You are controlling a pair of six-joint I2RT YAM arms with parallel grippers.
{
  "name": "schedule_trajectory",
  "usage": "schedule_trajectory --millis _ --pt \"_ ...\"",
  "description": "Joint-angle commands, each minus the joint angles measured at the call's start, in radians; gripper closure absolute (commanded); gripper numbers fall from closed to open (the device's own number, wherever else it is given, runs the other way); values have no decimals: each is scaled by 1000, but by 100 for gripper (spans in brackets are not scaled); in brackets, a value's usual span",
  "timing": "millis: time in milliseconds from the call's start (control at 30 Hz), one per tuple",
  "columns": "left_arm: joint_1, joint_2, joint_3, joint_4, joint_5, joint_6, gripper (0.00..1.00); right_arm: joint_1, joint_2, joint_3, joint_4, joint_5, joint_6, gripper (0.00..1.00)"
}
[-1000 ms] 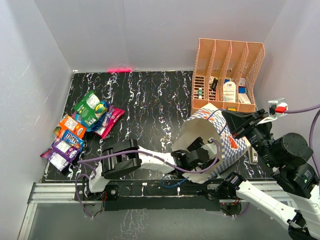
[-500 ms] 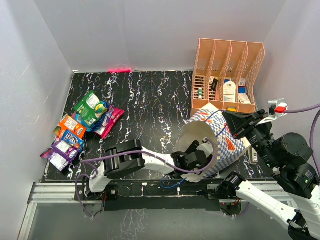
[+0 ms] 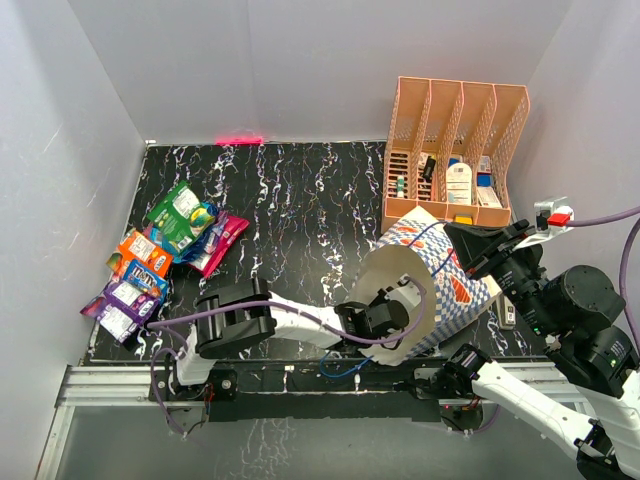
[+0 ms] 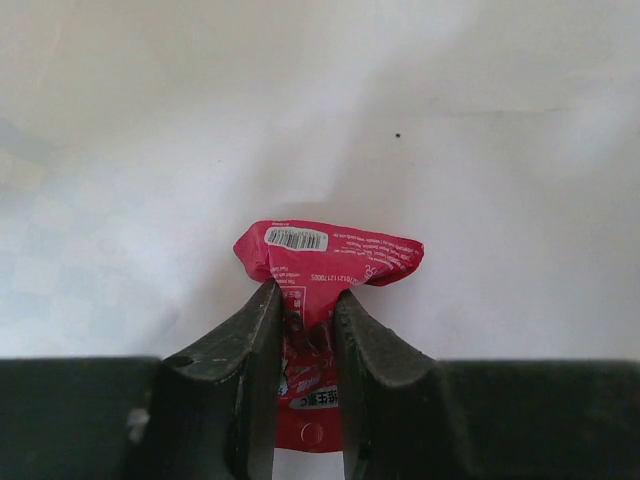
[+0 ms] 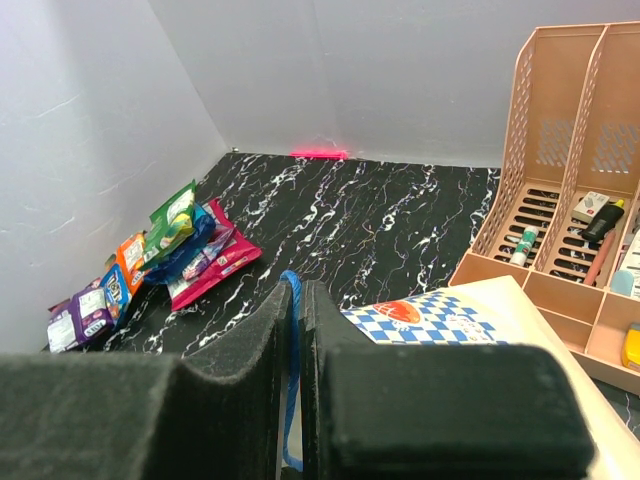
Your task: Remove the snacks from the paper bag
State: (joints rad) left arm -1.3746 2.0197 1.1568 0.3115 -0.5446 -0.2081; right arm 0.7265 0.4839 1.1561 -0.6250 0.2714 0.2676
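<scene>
Cream paper bag (image 4: 320, 110), crinkled red packet (image 4: 327, 252)

The bag (image 3: 450, 285) is matt paper, smooth and cream inside. The packet (image 4: 325, 255) is glossy, crinkled red film. The left tool (image 4: 306, 305) has matt black pads. The snacks (image 3: 165, 250) at left are shiny foil. The tabletop (image 3: 300, 200) looks like polished black marble; the organizer (image 3: 455, 110) is matt peach plastic.

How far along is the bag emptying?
Done: colourful snack packets piled on the black marbled table. In hand: left jaws pinch a red foil packet inside the blue-and-white checkered paper bag; right jaws hold its blue cord handle. Left: lifting it out; any others are hidden.
</scene>
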Motion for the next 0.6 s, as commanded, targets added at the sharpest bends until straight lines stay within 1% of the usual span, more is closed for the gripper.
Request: schedule_trajectory --millis 0,233,333,467,567 --pt "-6 -92 -13 -100 -10 -3 86 4 -8 45 47 12 4 93" --pt "-17 -219 -39 -149 47 -12 90 4 -13 41 47 17 3 93" --pt "-25 -292 -68 -173 102 -28 91 4 -15 36 49 17 3 93" --pt "-43 -441 -137 -203 179 -51 91 5 -16 33 51 25 1 93" --pt "-46 -589 -192 -259 186 -87 92 4 -19 26 57 23 2 93"
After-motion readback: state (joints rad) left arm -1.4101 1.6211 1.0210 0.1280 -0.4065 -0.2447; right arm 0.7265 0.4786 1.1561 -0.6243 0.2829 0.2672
